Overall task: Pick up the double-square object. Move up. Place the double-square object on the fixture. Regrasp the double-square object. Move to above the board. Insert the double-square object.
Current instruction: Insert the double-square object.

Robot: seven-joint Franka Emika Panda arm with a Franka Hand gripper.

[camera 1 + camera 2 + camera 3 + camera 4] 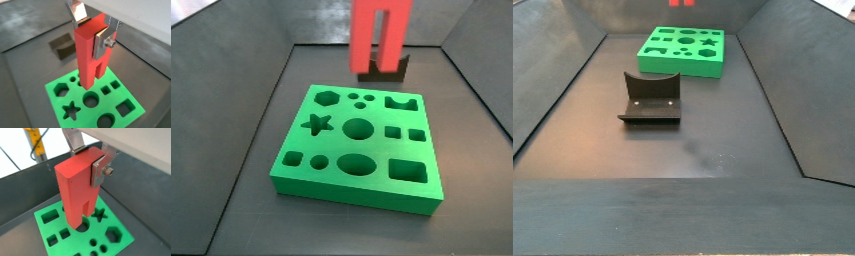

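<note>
Gripper (92,31) clamped on double-square object (89,52), prongs down, above green board (127,120); fixture (651,98) well apart on floor.

One board (358,140) — one fixture (651,98) — one double-square object (89,52) — one gripper (93,31).

Green board (684,52) at far end, dark fixture (651,98) nearer, apart

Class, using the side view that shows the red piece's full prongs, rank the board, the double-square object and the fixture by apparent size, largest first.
1. board
2. double-square object, held by the gripper, partly out of frame here
3. fixture, mostly hidden behind the piece, so unsure
</note>
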